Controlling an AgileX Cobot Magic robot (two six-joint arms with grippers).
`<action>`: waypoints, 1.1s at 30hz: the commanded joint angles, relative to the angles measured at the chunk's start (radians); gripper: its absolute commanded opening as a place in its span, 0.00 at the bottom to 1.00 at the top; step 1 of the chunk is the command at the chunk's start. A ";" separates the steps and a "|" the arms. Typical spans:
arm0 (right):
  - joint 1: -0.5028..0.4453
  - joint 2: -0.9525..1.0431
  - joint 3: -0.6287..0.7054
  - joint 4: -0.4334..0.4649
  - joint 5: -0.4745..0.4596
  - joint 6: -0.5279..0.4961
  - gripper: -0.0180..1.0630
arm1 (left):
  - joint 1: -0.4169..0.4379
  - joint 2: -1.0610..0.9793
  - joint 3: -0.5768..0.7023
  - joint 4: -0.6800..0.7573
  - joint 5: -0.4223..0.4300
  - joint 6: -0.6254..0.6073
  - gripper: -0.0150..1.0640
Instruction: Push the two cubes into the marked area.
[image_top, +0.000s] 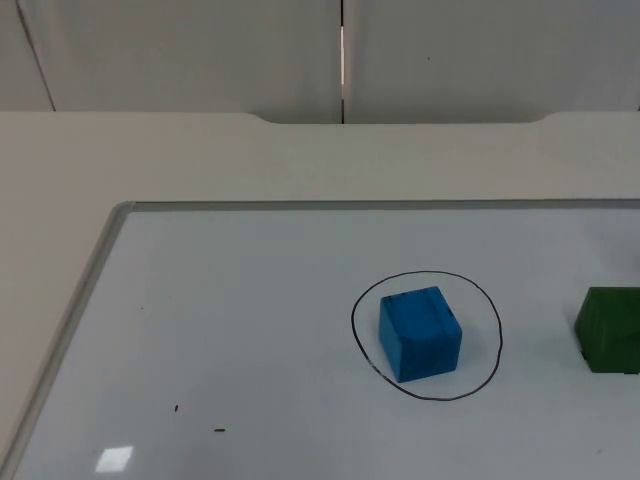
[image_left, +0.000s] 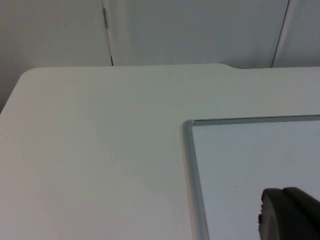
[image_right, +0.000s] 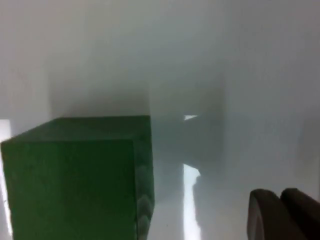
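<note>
White desk (image_top: 200, 160) with a whiteboard (image_top: 240, 330) on it: blue cube (image_top: 420, 333) sits inside the drawn black circle (image_top: 495, 335), green cube (image_top: 610, 329) is well outside it by the board's right edge. Right claw (image_right: 282, 215) is close beside the green cube, left claw (image_left: 287, 215) hangs over the board's corner; both are closed.

A green cube (image_right: 75, 177) stood on a glossy white board (image_right: 240, 75), seen close up, with its top face and two side faces visible; the face turned toward the camera was a brighter green than the darker, shaded one beside it. A soft grey shadow lay on the board behind and beside the cube, broken by small bright glints of reflected light. The right gripper's black fingertip (image_right: 280, 215) showed near the cube, apart from it, not touching it.
</note>
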 joint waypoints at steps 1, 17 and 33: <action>-0.004 0.023 -0.004 0.022 -0.024 0.000 0.07 | 0.004 -0.005 0.003 0.006 -0.014 -0.007 0.01; 0.107 0.084 -0.004 0.040 -0.150 0.038 0.07 | 0.004 -0.005 0.003 0.006 -0.014 -0.007 0.01; 0.127 0.084 -0.004 0.069 -0.132 0.060 0.07 | 0.004 -0.005 0.003 0.006 -0.014 -0.007 0.01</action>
